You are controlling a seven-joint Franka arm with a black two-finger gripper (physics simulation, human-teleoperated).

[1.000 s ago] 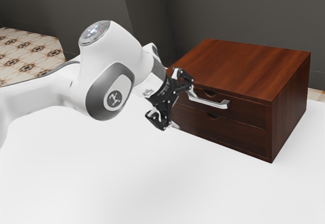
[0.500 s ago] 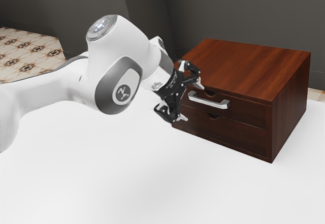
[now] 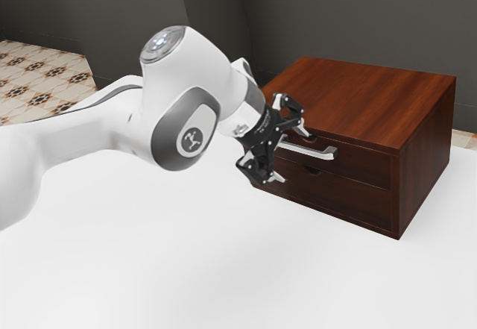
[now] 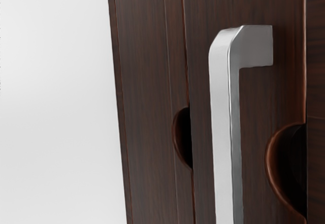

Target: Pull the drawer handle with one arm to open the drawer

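At the drawer front (image 3: 359,162), tool (image 3: 288,150) spread wide, near silver handle (image 3: 314,150)

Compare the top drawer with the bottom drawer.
The top drawer carries a silver bar handle; the bottom drawer shows none. The open pincer is lined up on the top drawer's handle, not on the bottom drawer. Both are dark wood with a half-round notch in the upper edge.
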